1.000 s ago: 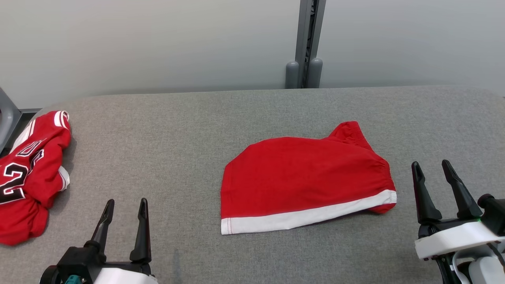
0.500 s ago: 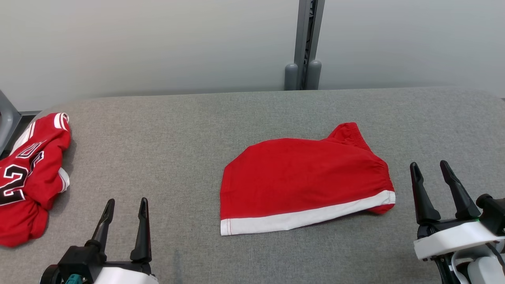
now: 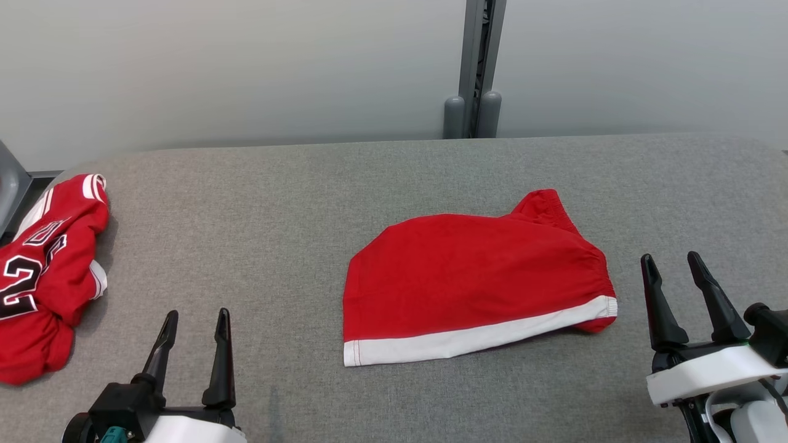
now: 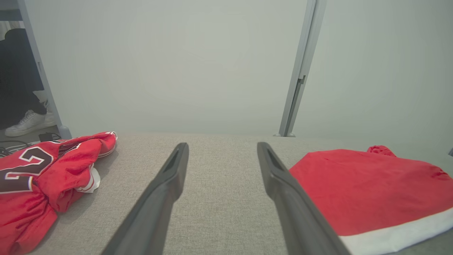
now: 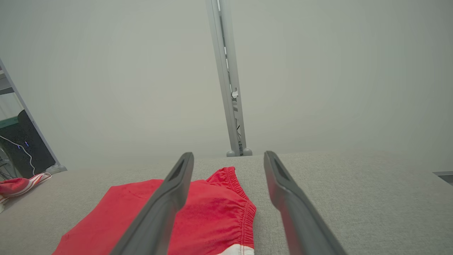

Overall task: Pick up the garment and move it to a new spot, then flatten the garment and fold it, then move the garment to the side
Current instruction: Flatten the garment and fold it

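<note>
The garment (image 3: 474,283), red shorts with a white hem band, lies folded flat in the middle of the grey table (image 3: 277,203). Its gathered waistband points to the right and far side. It also shows in the left wrist view as the garment (image 4: 368,191) and in the right wrist view as the garment (image 5: 208,209). My left gripper (image 3: 197,314) stands open and empty near the front edge, left of the shorts, and appears as the left gripper (image 4: 222,145) over bare cloth. My right gripper (image 3: 669,257) is open and empty just right of the waistband, seen too as the right gripper (image 5: 229,154).
A crumpled red jersey (image 3: 43,277) with black-and-white numbers lies at the table's far left edge. A grey post (image 3: 474,67) stands against the pale wall behind the table. A person's white shoe (image 4: 28,122) shows on the floor beyond the left edge.
The head view has shifted very slightly. Neither gripper nor either piece of clothing has moved on the table.
</note>
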